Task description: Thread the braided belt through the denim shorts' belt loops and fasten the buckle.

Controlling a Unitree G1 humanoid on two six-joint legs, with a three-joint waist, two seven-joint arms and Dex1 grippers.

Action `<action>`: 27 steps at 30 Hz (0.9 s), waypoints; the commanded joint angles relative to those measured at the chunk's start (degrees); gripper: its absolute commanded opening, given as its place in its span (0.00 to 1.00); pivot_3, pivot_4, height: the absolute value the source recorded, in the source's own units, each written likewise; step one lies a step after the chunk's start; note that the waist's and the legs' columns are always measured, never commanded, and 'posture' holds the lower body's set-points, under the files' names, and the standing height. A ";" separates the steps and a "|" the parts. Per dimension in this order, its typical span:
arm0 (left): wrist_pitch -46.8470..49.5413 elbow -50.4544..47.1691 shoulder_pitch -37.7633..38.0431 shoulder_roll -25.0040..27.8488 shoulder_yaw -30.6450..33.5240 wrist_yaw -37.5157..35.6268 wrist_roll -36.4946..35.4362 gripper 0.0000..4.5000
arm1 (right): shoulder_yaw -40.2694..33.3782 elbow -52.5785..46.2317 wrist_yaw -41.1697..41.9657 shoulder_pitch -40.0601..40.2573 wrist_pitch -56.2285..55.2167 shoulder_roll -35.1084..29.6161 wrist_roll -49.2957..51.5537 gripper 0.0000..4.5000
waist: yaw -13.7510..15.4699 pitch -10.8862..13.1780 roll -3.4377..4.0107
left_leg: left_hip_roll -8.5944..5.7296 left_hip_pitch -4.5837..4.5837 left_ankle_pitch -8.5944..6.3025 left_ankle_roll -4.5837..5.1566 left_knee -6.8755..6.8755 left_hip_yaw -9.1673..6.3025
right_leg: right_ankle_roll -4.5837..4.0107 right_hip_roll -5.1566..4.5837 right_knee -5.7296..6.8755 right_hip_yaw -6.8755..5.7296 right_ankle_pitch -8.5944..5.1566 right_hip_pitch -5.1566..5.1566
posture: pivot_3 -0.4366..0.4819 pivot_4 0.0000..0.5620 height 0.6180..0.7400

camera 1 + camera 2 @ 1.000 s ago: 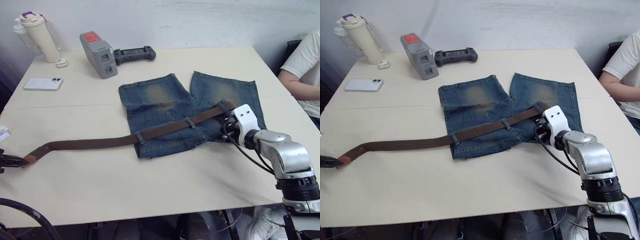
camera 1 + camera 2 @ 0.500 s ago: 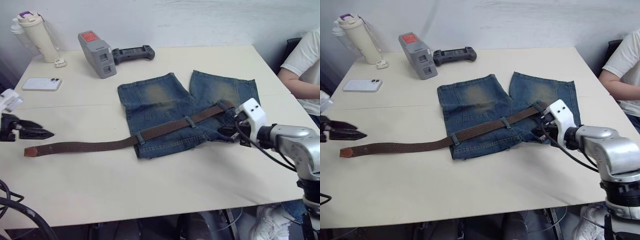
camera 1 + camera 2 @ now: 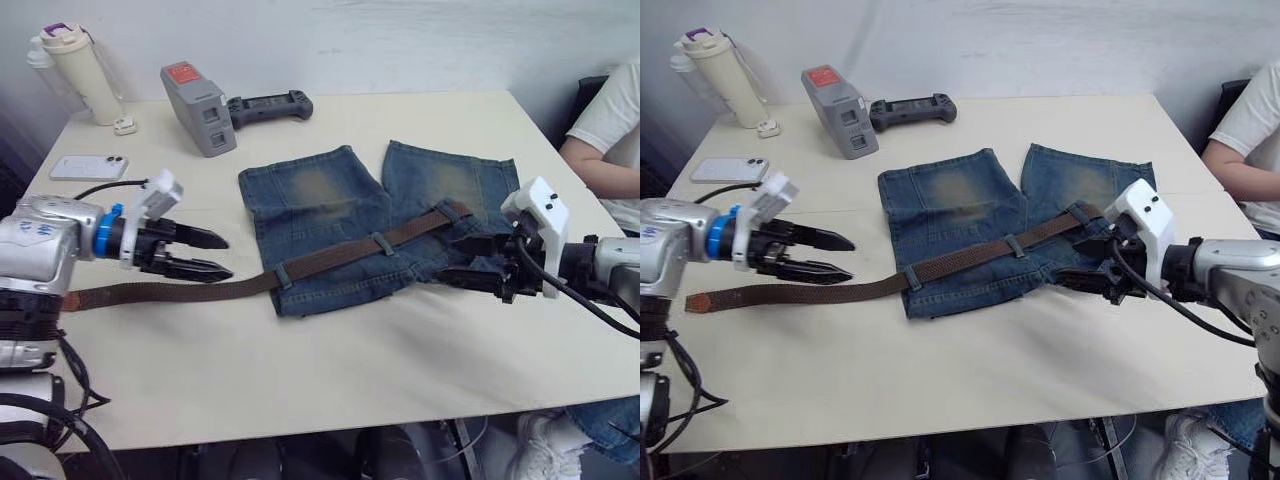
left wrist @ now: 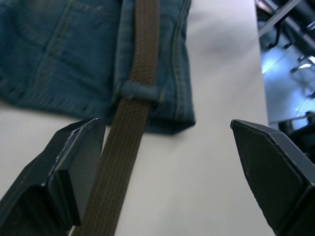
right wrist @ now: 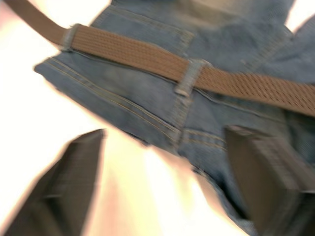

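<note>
The shorts (image 3: 375, 225) lie flat near the middle of the counter (image 3: 330, 370), legs toward its far edge, waistband toward the near edge. The belt (image 3: 840, 291) runs along the waistband under two loops (image 3: 282, 273) and a third by the right hip, then trails out across bare counter toward the left edge, its free end (image 3: 695, 301) lying flat there. The other end sits at the right side of the waistband; the buckle cannot be made out.

The left claw (image 3: 830, 256) hangs just over the belt's trailing stretch, left of the shorts, fingers spread wide and holding nothing, tips pointing toward the shorts. In the left wrist view the belt passes close beside one finger (image 4: 74, 172) and runs on to a loop at the waistband's corner, while the other finger (image 4: 275, 172) stands well apart over bare counter.

The right claw (image 3: 478, 274) hovers at the right end of the waistband, just off the hem on the near side, fingers apart and empty, pointing left along the shorts. In the right wrist view the belt crosses beyond its spread fingers (image 5: 74, 182).

Along the far edge stand a bottle (image 3: 80, 72), a phone (image 3: 88, 167), a grey box (image 3: 198, 108) and a controller (image 3: 268, 103). A person (image 3: 612, 130) sits at the right edge
</note>
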 commanded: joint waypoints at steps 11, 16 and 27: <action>13.45 0.17 -4.04 -14.45 -0.85 20.23 -1.41 1.00 | -7.10 -4.96 -6.41 5.64 -1.06 -2.03 0.48 0.99 | 0.44 0.00 -0.01 | 0.00 0.02 0.01 0.01 -0.01 -0.02 | 0.02 0.02 -0.01 -0.02 0.02 0.03 | 0.48 0.27 0.27; 12.89 2.34 -5.36 -16.00 2.08 25.01 -1.94 1.00 | -6.96 -4.63 -7.50 6.09 -1.88 -1.87 0.11 0.99 | 0.72 0.00 -0.01 | -0.01 0.02 0.01 0.01 0.01 -0.02 | 0.01 0.01 -0.03 -0.01 0.02 0.04 | 0.48 0.27 0.27; 17.54 -1.18 0.75 -14.14 -3.34 25.16 -3.44 1.00 | -4.24 -3.04 -10.64 3.44 -3.78 0.32 -0.13 0.99 | 1.23 0.00 -0.01 | 0.00 0.03 0.01 0.01 0.05 -0.03 | 0.01 0.02 -0.03 -0.01 0.02 0.04 | 0.48 0.27 0.27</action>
